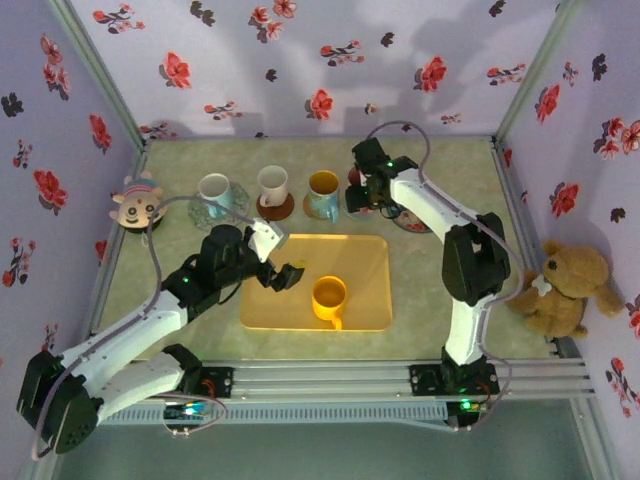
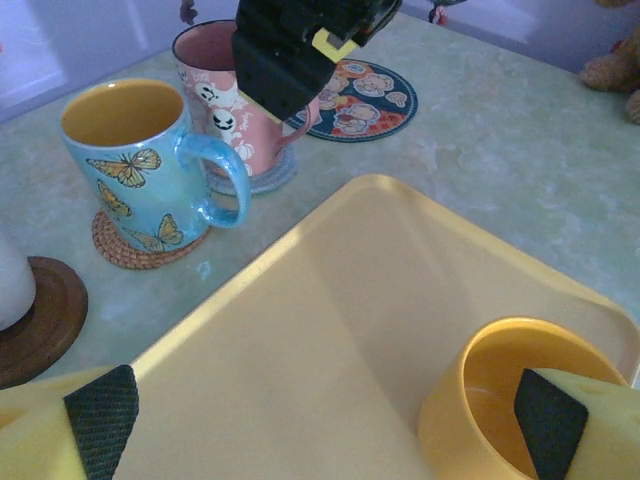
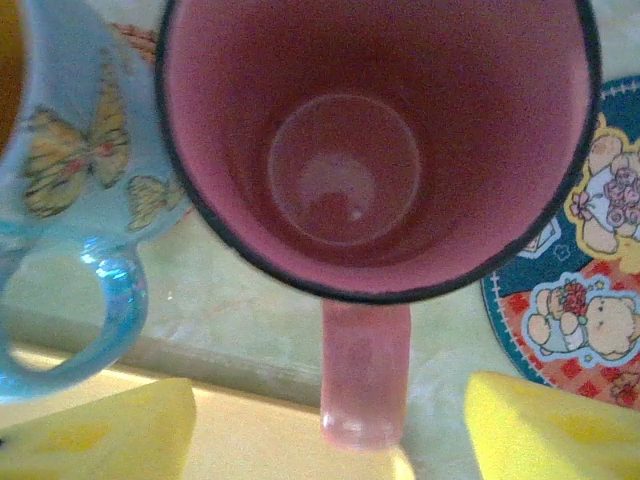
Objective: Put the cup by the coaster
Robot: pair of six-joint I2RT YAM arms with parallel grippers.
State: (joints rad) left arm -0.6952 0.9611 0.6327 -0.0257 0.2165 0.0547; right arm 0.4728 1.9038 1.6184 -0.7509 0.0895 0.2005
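The right gripper (image 3: 330,425) hung wide open, fingers (image 3: 100,440) either side of the handle of the pink cup (image 3: 345,160), not touching. The cup stood just beside the bear coaster (image 3: 580,310). Probably grasp or release (unclear which). The next move needed a straight path clear of the butterfly mug (image 2: 135,165). The left gripper (image 2: 325,425) was open over the tray, near the yellow cup (image 2: 450,420).

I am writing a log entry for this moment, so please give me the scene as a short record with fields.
pink cup: upright on a greyish coaster, beside the teddy-bear coaster
right gripper: open, above the pink cup, fingers either side of its handle
left gripper: open, well above the yellow tray, near the yellow cup
back row: butterfly mug on a woven coaster; white cup on a brown coaster
table edges: doll at left, teddy bear at right
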